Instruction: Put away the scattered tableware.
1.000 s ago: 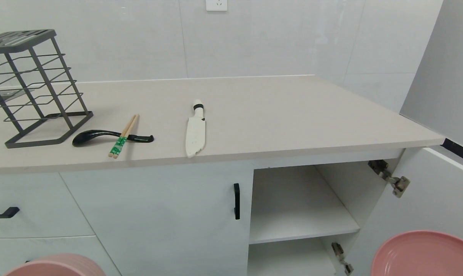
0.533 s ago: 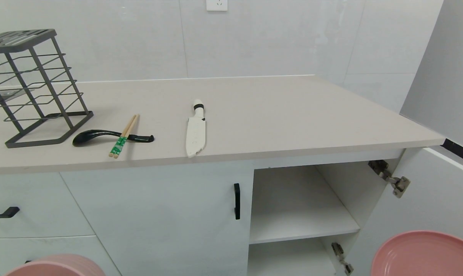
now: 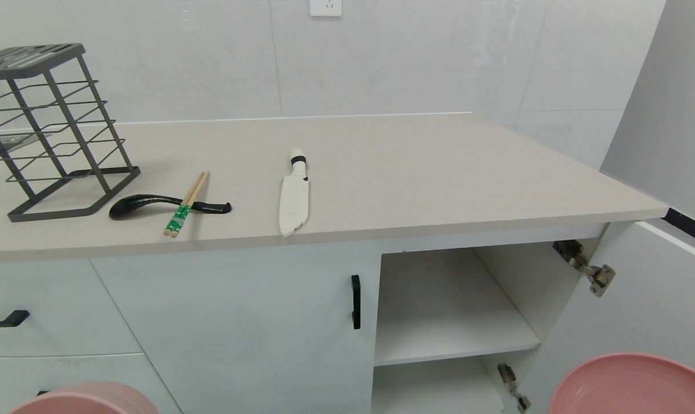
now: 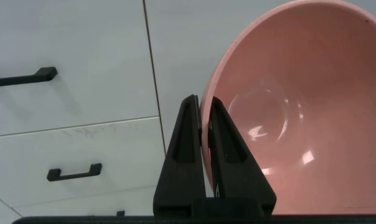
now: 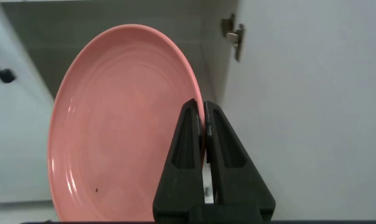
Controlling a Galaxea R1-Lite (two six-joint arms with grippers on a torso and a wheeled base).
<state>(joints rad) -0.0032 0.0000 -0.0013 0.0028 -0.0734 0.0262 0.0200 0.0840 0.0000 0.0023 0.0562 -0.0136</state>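
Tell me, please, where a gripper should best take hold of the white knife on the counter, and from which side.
Probably the short handle, the end with the black band, pointing to the wall. The knife lies flat on the counter, so come from straight above, jaws across the handle; the wide blade toward the front edge offers less grip.

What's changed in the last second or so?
The pink plate, gripped by the right pincer, sank slightly and edged left. The pink bowl in the left pincer, and the knife, chopsticks, black spoon and rack on the counter, stayed put.
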